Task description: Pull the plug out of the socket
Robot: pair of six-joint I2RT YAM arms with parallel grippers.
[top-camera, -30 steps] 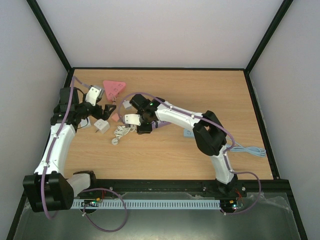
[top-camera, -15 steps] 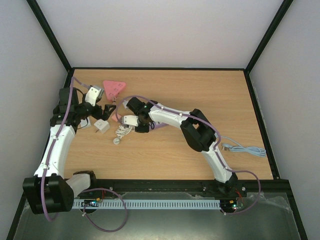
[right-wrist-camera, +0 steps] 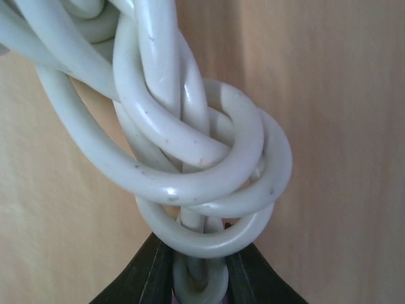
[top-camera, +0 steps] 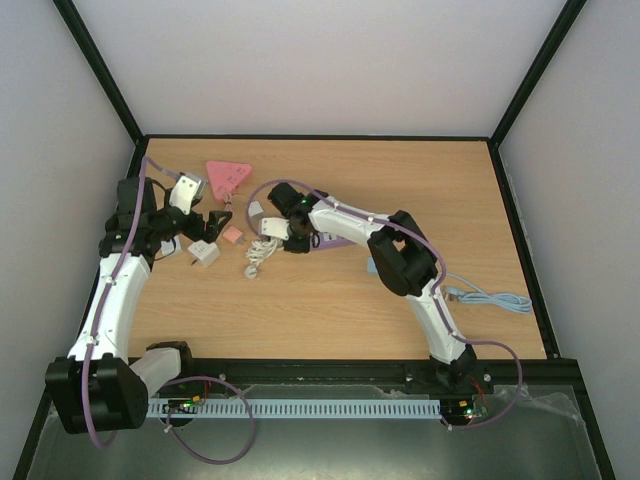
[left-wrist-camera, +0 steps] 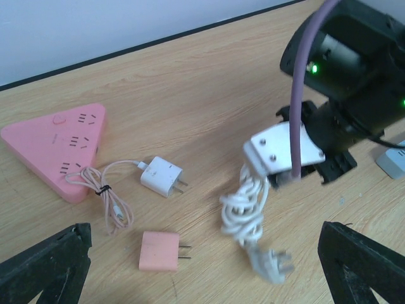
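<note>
R wrist cam: just cord (right-wrist-camera: 190, 158) coils up close, plug out of frame. Only the tips of my R gripper (right-wrist-camera: 197, 273) showed at btm edge, pinched on a loop. L wrist cam: plug (left-wrist-camera: 272, 263) was blurry at cord's low end; couldn't tell if it touched table (left-wrist-camera: 253, 82). White cord bundle hung from R gripper, well apart from pink triangle socket (left-wrist-camera: 54, 149) at rear L. My L gripper (left-wrist-camera: 202, 231) was spread wide, with white charger (left-wrist-camera: 163, 177) & pink adapter (left-wrist-camera: 159, 251) ahead of it.
</note>
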